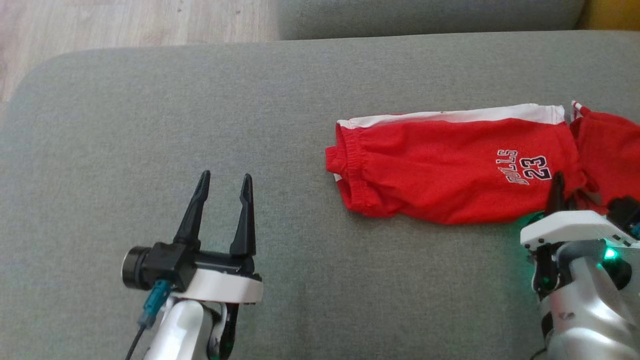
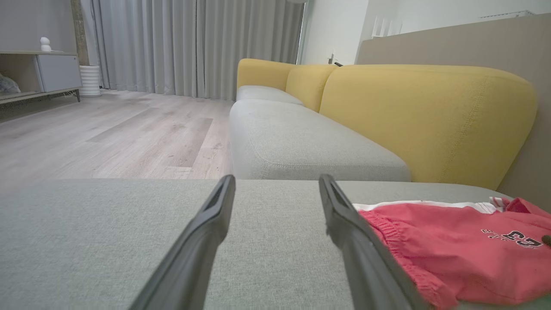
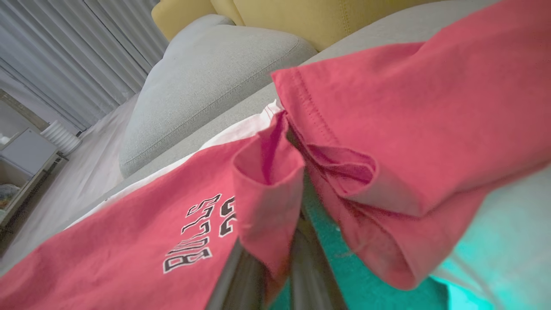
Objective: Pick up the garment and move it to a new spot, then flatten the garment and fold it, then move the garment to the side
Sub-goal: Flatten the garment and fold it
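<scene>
Right wrist view has the right end effector (image 3: 275, 275) clamped on a fold of the shorts (image 3: 129, 241), ready to lift, while the left end effector (image 1: 225, 175) hangs spread wide, well left of them.

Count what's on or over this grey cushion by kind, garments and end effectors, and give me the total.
Garments: 2, the red garments on the grey cushion
End effectors: 2, left end effector open, right end effector shut on a garment
Total: 4
</scene>
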### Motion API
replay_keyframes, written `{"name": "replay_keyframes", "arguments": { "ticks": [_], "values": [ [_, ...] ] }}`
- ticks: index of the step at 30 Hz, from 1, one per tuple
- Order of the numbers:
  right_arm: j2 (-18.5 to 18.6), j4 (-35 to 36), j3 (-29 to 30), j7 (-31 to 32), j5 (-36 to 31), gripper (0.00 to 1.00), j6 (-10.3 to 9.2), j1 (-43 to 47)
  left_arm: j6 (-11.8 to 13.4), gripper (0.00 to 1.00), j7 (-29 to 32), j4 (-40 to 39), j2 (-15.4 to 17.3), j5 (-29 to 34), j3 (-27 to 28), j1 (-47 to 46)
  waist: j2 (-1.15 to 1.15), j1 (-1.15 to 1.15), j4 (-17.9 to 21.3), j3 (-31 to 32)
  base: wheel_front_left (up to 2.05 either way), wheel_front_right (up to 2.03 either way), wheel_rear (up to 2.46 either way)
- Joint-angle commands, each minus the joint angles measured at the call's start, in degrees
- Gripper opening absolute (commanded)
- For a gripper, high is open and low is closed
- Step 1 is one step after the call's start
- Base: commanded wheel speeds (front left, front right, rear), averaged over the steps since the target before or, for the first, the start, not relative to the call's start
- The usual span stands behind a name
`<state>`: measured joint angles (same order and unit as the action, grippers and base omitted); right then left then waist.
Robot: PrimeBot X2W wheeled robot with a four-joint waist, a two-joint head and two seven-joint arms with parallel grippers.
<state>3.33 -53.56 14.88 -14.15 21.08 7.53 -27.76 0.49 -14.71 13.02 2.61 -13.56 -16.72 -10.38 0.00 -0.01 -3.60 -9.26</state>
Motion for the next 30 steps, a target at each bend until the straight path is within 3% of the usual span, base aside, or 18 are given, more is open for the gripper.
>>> {"name": "replay_keyframes", "arguments": {
  "ticks": [1,13,30],
  "values": [
    [-0.45,2.03,-1.82,-0.55,0.32,0.0,-0.04,-1.29,-0.13,1.0,-0.29,-1.63,0.27,0.41,2.01,-0.85,0.0,0.01,-0.2,-0.12,0.0,0.0,0.0],
    [-0.45,4.69,-7.58,-0.81,4.97,0.0,-0.04,-3.85,-0.49,1.0,-0.29,-0.19,0.27,0.53,1.13,-0.32,0.0,0.01,-2.58,1.9,0.0,0.0,0.0],
    [-0.46,8.57,-30.04,-0.85,15.69,0.0,-0.04,-4.44,-0.59,1.0,-0.29,2.38,0.32,0.82,-0.21,1.01,0.0,0.01,-8.42,5.81,0.0,0.0,0.0]
  ]
}}
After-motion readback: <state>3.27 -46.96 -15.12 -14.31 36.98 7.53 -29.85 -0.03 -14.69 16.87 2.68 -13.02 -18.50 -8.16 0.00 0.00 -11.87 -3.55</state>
